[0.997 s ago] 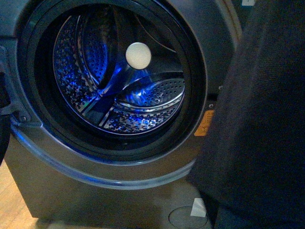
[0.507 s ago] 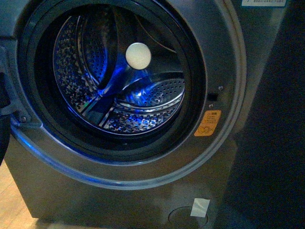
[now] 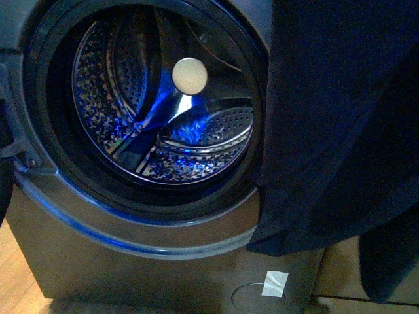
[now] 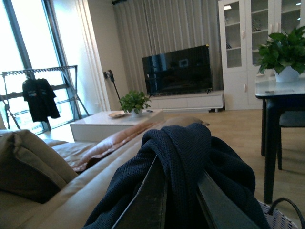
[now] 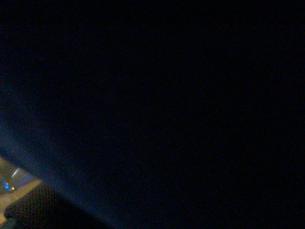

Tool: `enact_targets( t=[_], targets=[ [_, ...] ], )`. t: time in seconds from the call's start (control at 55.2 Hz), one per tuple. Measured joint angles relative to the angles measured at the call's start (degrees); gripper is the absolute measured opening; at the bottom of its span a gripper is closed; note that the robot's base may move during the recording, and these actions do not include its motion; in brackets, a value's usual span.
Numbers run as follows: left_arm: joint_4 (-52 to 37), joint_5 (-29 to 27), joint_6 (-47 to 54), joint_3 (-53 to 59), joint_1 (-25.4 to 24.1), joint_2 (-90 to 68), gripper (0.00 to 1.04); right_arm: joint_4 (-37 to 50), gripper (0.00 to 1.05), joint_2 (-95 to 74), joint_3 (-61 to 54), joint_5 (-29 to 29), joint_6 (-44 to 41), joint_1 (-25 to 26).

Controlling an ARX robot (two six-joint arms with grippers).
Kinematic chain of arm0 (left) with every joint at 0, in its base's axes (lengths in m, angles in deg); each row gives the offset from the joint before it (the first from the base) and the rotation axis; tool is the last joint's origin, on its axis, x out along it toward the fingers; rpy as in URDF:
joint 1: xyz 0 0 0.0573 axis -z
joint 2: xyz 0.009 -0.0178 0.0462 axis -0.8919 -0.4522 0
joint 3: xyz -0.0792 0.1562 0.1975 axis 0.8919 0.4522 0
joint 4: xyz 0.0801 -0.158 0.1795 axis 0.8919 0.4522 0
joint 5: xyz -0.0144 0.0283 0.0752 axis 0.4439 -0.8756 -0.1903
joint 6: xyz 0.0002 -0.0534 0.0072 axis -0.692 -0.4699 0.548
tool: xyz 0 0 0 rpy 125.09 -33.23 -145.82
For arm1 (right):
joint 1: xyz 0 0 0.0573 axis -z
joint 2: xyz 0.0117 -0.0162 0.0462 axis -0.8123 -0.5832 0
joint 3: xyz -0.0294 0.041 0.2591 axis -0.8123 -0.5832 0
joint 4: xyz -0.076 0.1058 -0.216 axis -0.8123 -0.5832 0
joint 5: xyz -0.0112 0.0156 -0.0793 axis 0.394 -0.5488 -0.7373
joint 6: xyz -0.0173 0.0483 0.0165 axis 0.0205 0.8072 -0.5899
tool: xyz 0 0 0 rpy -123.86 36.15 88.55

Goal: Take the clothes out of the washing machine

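Observation:
The washing machine (image 3: 163,261) fills the front view, grey, its door open and its perforated steel drum (image 3: 163,118) lit blue, with no cloth in the part of it that shows. The clothes (image 3: 334,124), a dark navy garment, hang limp in front of the machine's right side and hide it there. In the left wrist view my left gripper (image 4: 180,195) is shut on the clothes (image 4: 183,143), which drape over both fingers. The right wrist view is nearly black and tells nothing. Neither gripper shows in the front view.
A white label (image 3: 275,283) sits low on the machine's front. Wooden floor (image 3: 13,275) shows at the lower left. The left wrist view shows a sofa (image 4: 43,176), a dark table (image 4: 276,95) and a woven basket's rim (image 4: 281,217) below the gripper.
The hanging garment has swung left, now covering the machine's right rim and the orange sticker that showed half a second ago. The drum looks the same.

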Motion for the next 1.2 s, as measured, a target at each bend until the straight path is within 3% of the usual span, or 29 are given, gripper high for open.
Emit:
enact_targets(
  t=[0.036, 0.236, 0.308, 0.453, 0.58, 0.671, 0.725, 0.852, 1.196],
  targets=[
    [0.0, 0.0, 0.0, 0.1, 0.0, 0.0, 0.07, 0.4, 0.97, -0.1, 0.0, -1.0, -0.5, -0.7],
    [0.0, 0.0, 0.0, 0.2, -0.2, 0.7, 0.07, 4.0, 0.57, -0.1, 0.3, -8.4, -5.3, -2.4],
    [0.0, 0.0, 0.0, 0.2, -0.2, 0.7, 0.07, 5.5, 0.48, -0.1, 0.3, -9.3, -6.0, -2.0],
    [0.0, 0.0, 0.0, 0.2, -0.1, 0.7, 0.07, 10.3, 0.22, 0.7, 0.3, -11.5, -6.6, 1.1],
    [0.0, 0.0, 0.0, 0.2, -0.1, 0.7, 0.07, 12.8, 0.08, 2.1, 0.5, -11.9, -6.2, 4.2],
    [0.0, 0.0, -0.1, 0.2, -0.1, 0.7, 0.08, 13.1, 0.07, 2.6, 0.5, -12.0, -5.8, 6.0],
    [0.0, 0.0, 0.0, 0.2, -0.1, 0.7, 0.18, 13.1, 0.07, 2.6, 0.5, -11.9, -5.7, 6.7],
    [0.0, 0.1, 0.1, 0.2, -0.1, 0.7, 0.08, 13.1, 0.07, 2.9, 0.5, -10.9, -5.1, 8.9],
    [0.0, 0.1, 0.1, 0.2, -0.1, 0.8, 0.07, 13.1, 0.07, 5.4, 4.5, -6.0, 1.2, 20.4]
  ],
)
